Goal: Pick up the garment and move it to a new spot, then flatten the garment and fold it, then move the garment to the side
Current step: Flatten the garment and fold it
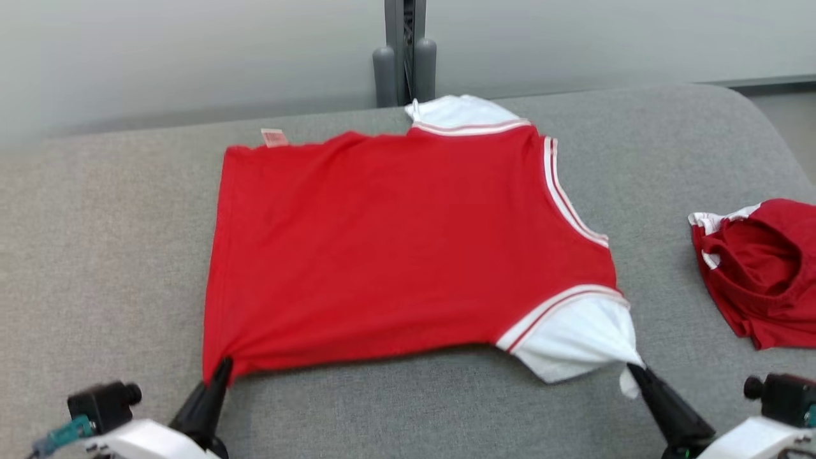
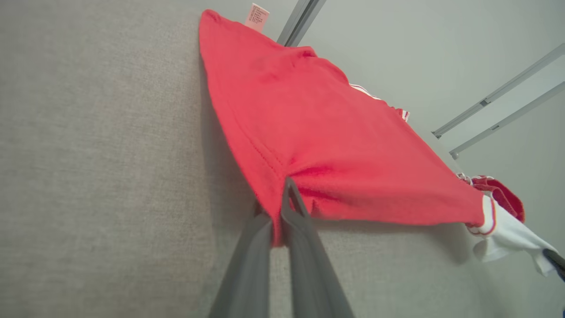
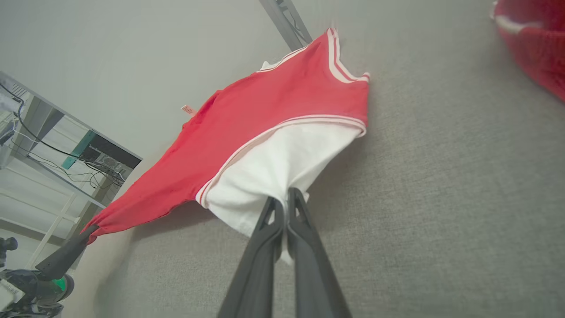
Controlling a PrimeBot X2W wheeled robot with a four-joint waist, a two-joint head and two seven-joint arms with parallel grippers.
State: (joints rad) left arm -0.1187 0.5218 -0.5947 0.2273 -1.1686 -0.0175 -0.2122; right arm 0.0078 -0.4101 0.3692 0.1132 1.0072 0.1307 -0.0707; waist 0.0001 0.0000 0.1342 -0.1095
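The red T-shirt (image 1: 382,255), spread mid-frame on grey upholstery (image 1: 95,255), is pinched at its lower-left hem by the left hand (image 1: 223,368) and at its white sleeve (image 1: 574,341) by the right hand (image 1: 633,370). Light, limp cloth is judged best gripped at corners.

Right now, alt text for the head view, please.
A red shirt lies spread on a grey surface, its near hem corner pinched by the left fingers and its near white sleeve by the right fingers. A second red garment lies crumpled at the right.
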